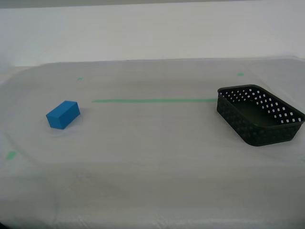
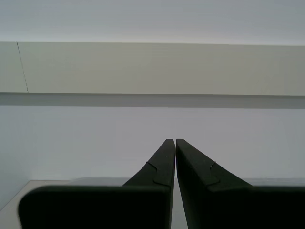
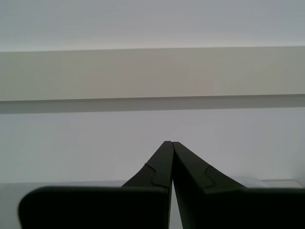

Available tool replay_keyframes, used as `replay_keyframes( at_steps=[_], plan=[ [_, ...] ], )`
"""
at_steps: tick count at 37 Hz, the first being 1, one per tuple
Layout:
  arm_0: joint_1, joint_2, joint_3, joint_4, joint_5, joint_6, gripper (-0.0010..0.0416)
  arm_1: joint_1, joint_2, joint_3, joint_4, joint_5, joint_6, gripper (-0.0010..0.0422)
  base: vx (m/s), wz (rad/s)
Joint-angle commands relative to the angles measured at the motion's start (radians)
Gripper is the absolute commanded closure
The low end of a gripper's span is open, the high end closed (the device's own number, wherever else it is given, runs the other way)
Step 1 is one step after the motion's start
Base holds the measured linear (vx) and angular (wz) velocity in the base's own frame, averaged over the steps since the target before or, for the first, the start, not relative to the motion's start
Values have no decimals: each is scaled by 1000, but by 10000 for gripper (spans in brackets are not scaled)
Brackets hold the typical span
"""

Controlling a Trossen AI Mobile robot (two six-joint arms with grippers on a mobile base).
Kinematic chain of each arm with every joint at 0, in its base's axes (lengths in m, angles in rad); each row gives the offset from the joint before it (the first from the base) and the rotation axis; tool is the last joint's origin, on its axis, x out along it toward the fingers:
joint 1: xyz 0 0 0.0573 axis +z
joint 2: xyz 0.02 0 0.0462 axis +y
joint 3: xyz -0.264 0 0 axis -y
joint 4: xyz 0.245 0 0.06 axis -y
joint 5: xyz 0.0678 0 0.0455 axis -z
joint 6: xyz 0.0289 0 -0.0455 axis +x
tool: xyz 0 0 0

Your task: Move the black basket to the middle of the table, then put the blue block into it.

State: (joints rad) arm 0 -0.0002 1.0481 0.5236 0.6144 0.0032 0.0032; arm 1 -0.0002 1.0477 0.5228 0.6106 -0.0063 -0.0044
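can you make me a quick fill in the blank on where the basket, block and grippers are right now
1. The black basket sits at the exterior view's ____ side of the table.
2. The blue block lies ____ the basket.
3. The green tape line runs between the block and the ____.
4. The jaws of my first gripper and my second gripper are both ____.

Missing words: right; outside; basket; shut
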Motion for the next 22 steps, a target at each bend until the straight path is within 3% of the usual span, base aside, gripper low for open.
replay_keyframes(
  at_steps=[1,22],
  plan=[
    [1,0,1,2,-2,-1,406,0,0,0,5,-1,2,412,0,0],
    [1,0,1,3,-2,-1,406,0,0,0,5,-1,2,412,0,0]
  ],
)
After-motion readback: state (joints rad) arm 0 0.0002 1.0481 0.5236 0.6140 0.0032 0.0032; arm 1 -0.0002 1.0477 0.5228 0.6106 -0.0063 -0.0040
